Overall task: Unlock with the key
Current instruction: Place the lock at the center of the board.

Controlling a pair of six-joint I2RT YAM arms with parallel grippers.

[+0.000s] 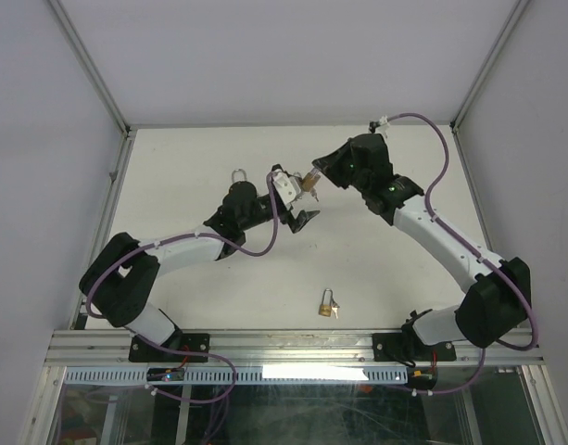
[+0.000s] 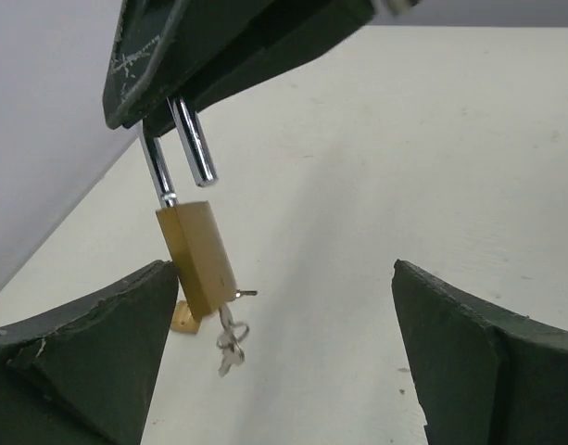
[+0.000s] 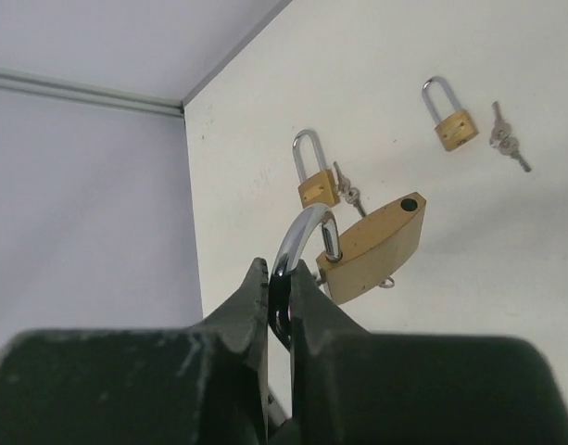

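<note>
Above the desk (image 1: 376, 269), pinching shackle (image 3: 302, 232) of open padlock (image 3: 372, 243) between closed right fingers (image 3: 251, 306), with left fingers (image 2: 107, 352) spread wide beneath, holding nothing; well clear of desk edges.

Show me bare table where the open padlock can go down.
Bare table lies between the left arm and the near padlock, and along the far edge behind both grippers. Crowded: the middle, where the right gripper holds the open padlock beside the left gripper and the far padlock.
</note>
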